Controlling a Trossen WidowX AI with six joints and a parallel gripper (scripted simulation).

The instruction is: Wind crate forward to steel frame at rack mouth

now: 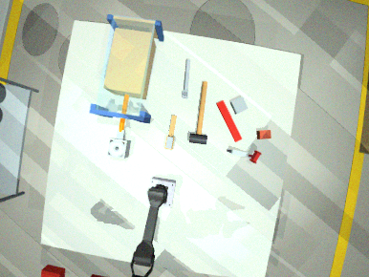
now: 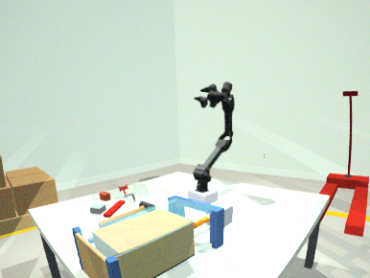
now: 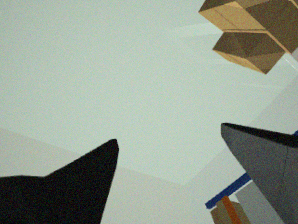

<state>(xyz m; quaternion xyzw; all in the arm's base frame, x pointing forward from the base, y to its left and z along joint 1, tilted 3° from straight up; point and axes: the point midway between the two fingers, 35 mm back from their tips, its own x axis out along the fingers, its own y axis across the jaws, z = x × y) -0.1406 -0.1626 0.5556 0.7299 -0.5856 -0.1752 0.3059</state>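
Observation:
The tan crate (image 1: 128,62) (image 2: 153,235) sits flat in the cubby, with a gap between its front and the blue steel frame (image 1: 100,111) (image 2: 217,227) at the mouth. An orange strap (image 1: 122,125) (image 2: 201,221) runs from it under the frame bar toward the winch (image 1: 118,148), which has a round hole on top. The handle, with a red grip (image 1: 255,157) (image 2: 124,189) and a grey metal arm (image 1: 237,152), lies at the bench's side, away from the winch. My gripper (image 2: 198,94) (image 3: 168,136) is open and empty, high above the bench. The top view does not clearly show its fingers.
Between winch and handle lie a small wooden-handled tool (image 1: 171,130), a black-headed mallet (image 1: 202,110) and a red bar (image 1: 229,121). A grey wrench-like tool (image 1: 186,78), grey block (image 1: 238,104) and red block (image 1: 264,134) (image 2: 104,196) lie nearby. Clear panels flank the crate.

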